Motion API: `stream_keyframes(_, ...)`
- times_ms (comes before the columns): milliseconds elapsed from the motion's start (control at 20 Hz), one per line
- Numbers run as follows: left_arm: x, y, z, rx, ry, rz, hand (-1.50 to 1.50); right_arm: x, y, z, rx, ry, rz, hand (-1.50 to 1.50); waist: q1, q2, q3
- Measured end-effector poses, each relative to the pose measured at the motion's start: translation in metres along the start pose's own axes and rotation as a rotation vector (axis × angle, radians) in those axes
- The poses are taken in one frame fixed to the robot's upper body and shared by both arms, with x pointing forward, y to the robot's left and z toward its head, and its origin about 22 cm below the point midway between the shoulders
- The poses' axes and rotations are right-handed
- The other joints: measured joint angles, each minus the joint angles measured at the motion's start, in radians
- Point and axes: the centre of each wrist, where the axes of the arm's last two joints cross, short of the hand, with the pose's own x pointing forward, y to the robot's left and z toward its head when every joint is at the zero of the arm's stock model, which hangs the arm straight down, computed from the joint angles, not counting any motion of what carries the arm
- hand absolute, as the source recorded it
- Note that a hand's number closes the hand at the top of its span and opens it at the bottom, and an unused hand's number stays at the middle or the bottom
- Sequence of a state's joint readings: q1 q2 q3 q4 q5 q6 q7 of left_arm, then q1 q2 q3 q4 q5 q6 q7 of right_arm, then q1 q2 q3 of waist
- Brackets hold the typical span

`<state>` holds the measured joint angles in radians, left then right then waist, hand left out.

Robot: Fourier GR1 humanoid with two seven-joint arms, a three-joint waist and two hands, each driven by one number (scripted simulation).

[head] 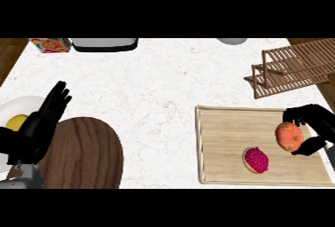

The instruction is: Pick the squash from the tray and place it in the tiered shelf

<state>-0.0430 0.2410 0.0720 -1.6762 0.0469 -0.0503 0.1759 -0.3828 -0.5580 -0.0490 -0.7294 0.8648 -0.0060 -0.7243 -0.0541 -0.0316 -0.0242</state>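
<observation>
In the head view, the orange, rounded squash (289, 136) lies over the right-hand part of the pale wooden tray (222, 133), so it has not reached its goal. The black right hand (322, 125) comes in from the right edge and is curled round the squash, fingers over its upper side and thumb under its lower side. The grasp looks made. From this steep angle I cannot tell whether the squash rests on the tray or is lifted just off it.

A magenta, seeded fruit half (256, 160) sits on the tray just beside the squash, apart from the hand. The brown slatted wooden tiered shelf (288, 66) stands beyond the tray's far right corner, and nothing can be seen on its slats.

The black left hand (44, 119) rests at the left edge with its fingers straight and pointing up. It holds nothing and lies over a white plate (20, 105).

What is left, by my judgement, is the lift, the carry to the shelf, and the release onto a tier.
</observation>
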Motion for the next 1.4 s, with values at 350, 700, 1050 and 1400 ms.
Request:
stream_keyframes(350, -0.003, 0.011, 0.007, 0.041, 0.032, 0.0, 0.0, 0.026, -0.007, -0.004, -0.297, 0.107, -0.179, 1.5, -0.042, -0.011, 0.009)
stream_keyframes(700, -0.002, 0.011, 0.011, 0.046, 0.022, -0.003, 0.0, 0.073, -0.063, 0.004, -0.541, 0.125, -0.224, 1.5, -0.04, -0.004, 0.015)
stream_keyframes(1050, 0.006, -0.003, 0.006, 0.005, 0.0, 0.003, 0.0, 0.141, -0.128, 0.035, -0.675, 0.186, -0.266, 1.5, 0.004, 0.014, 0.02)
stream_keyframes(1400, 0.004, 0.0, 0.002, -0.031, -0.029, -0.005, 0.0, 0.174, -0.182, 0.046, -0.746, 0.224, -0.327, 1.5, 0.046, 0.027, 0.023)
